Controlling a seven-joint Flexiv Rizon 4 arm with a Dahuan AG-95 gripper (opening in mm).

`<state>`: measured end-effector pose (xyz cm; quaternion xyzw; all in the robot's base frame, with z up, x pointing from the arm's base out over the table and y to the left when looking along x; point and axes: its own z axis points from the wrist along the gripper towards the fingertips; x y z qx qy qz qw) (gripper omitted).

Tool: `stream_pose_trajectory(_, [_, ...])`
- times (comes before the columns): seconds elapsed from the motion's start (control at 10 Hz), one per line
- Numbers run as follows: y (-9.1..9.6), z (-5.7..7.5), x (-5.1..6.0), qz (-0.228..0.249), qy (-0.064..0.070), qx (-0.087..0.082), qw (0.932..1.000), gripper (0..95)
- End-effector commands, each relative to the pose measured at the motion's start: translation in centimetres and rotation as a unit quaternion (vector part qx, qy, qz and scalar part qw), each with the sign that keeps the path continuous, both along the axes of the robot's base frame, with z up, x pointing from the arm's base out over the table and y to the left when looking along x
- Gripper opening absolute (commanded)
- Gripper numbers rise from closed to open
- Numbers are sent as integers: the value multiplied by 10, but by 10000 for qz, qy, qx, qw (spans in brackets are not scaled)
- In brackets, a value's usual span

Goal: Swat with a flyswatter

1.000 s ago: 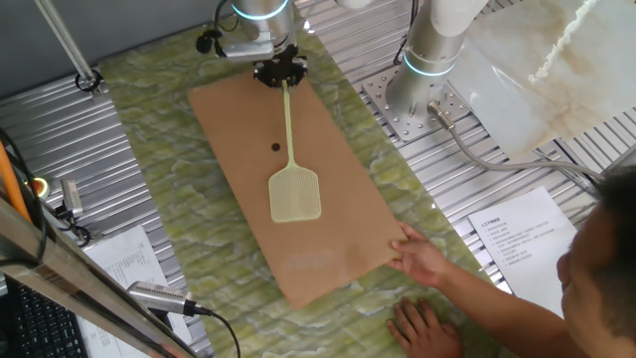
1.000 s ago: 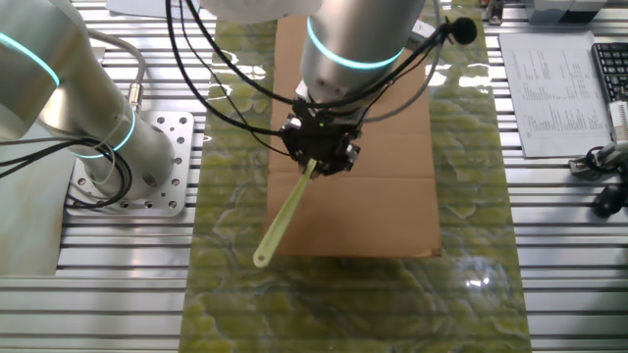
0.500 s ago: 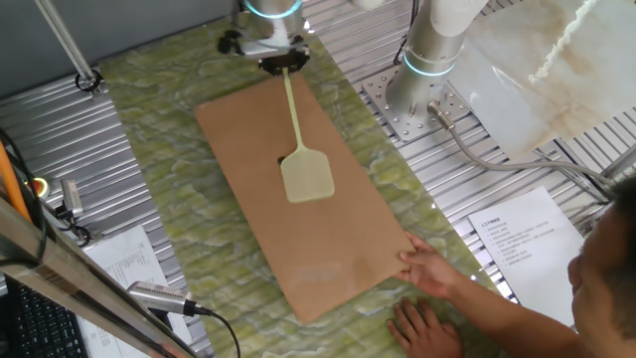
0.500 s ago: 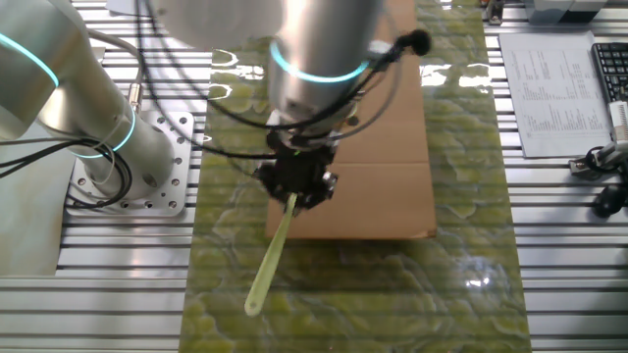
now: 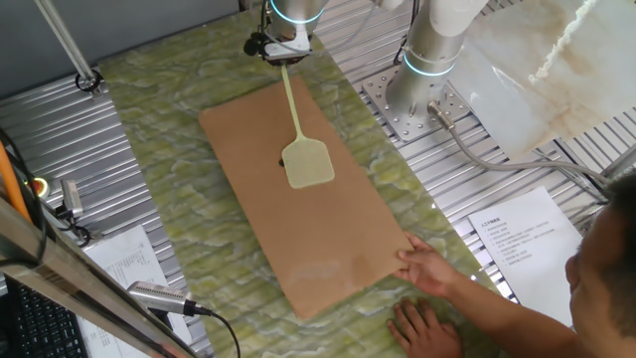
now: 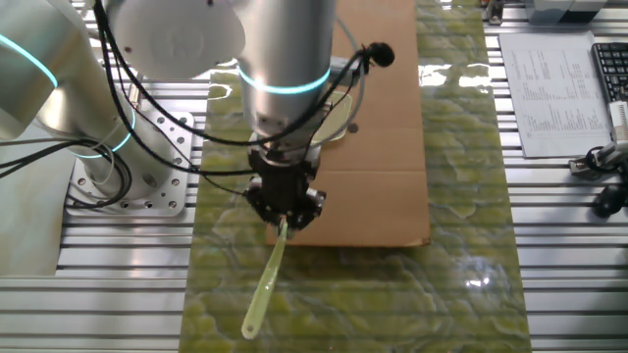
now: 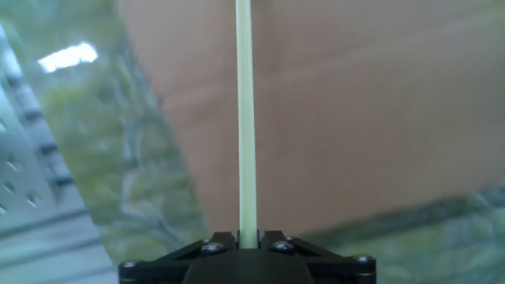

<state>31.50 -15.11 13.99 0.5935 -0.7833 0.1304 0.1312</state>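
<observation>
A flat brown board (image 5: 298, 199) lies on the mottled green mat (image 5: 159, 129). The gripper (image 7: 248, 246) is clamped on the thin handle of the pale yellow-green flyswatter (image 5: 303, 149), whose squarish mesh head sits mid-board. At right, a person's hand (image 5: 429, 267) touches the board's corner.

Flyswatter (image 7: 246, 158) head cut off by hand view's top edge; background blurred.

desk: ribbed grey metal desk (image 5: 60, 149) | cover: green marbled mat (image 5: 169, 149) | on mat: flat brown cardboard board (image 5: 328, 249) | beside: white printed paper sheets (image 5: 522, 234) | corner: pale marble-patterned slab (image 5: 537, 70) | light: glare spots on mat (image 6: 478, 279)
</observation>
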Motion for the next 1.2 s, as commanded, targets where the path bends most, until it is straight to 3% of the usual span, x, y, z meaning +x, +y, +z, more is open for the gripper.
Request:
stream_pose_trajectory(0.1, [23, 39, 11, -1137, 327, 1628, 9795, 0])
stream_pose_trajectory(0.2, [26, 45, 12, -1238, 222, 1774, 9761, 0])
stream_pose_trajectory(0.3, [27, 50, 12, -1329, 48, 2128, 9680, 0])
stream_pose_trajectory(0.4, [27, 51, 12, -1345, -25, 2241, 9652, 0])
stream_pose_trajectory(0.5, [27, 51, 12, -1435, -150, 2525, 9568, 0])
stream_pose_trajectory(0.6, [27, 52, 12, -1445, -207, 2520, 9566, 0])
stream_pose_trajectory(0.7, [27, 52, 12, -1346, -258, 2416, 9607, 0])
stream_pose_trajectory(0.8, [23, 52, 11, -1020, -290, 2080, 9724, 0])
stream_pose_trajectory(0.9, [19, 54, 9, -918, -260, 1983, 9755, 0])
stream_pose_trajectory(1.1, [16, 58, 8, -1052, -251, 1925, 9753, 0])
stream_pose_trajectory(1.2, [16, 56, 8, -1213, -302, 1780, 9761, 0])
